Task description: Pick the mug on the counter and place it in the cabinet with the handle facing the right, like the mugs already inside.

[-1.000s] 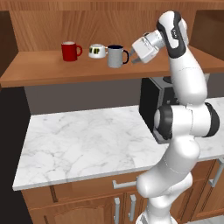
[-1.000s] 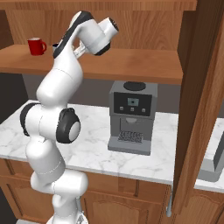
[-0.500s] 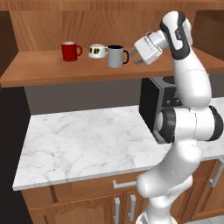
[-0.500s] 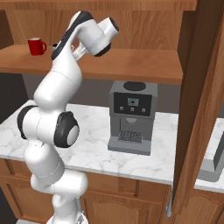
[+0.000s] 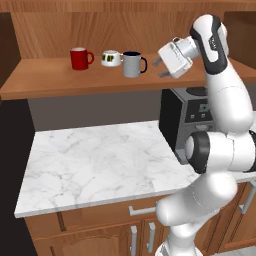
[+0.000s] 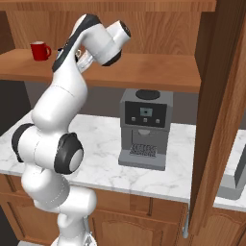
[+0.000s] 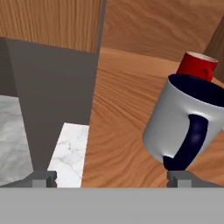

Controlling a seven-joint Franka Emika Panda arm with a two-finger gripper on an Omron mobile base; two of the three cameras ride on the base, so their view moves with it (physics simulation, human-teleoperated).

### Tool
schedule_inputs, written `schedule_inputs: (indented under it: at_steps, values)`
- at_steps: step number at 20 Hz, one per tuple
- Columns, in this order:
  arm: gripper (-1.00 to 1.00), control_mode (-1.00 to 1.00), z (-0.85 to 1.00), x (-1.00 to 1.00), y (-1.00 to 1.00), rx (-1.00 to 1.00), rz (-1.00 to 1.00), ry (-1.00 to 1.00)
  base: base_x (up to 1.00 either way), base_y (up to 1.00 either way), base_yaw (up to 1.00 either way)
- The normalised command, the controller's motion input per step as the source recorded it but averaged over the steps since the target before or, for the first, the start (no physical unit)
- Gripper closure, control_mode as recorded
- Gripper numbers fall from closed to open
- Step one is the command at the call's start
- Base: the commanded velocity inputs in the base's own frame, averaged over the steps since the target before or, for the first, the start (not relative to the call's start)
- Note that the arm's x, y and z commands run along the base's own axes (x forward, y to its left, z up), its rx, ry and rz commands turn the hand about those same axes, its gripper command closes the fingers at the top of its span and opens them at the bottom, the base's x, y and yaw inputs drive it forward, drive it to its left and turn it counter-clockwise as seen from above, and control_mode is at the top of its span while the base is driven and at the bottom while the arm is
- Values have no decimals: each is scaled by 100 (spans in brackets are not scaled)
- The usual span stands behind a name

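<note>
Grey mug [image 5: 132, 65] stands upright on the cabinet [image 5: 45, 82] shelf beside a white cup [image 5: 111, 58], handle [image 5: 144, 64] right, gripper [image 5: 163, 69] empty with jaws apart nearby; likely rigid, glazed, slippery, light, best pinched across the rim wall, not the handle.

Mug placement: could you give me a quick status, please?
Gripper open, empty, right of the mug. Mug upright on cabinet shelf, handle facing right. Nothing in the way.
</note>
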Motion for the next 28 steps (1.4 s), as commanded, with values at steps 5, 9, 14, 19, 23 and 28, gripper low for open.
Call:
schedule_inputs:
  at_steps: [5, 9, 14, 19, 23, 28]
  values:
    - [-100, -100, -8, -51, 0, 0, 0, -7, 0, 0, 0]
    - [-100, -100, -6, -63, 0, 0, 0, -9, 0, 0, 0]
    - [-100, -100, -15, -75, 0, 0, 0, -9, 0, 0, 0]
    - [-100, -100, -25, -88, 0, -1, 0, -10, 0, 0, 0]
    - [-100, -100, -34, -85, 0, -4, -1, -8, 0, 0, 0]
    - [-100, -100, -37, -72, 0, -9, -3, -3, 0, 0, 0]
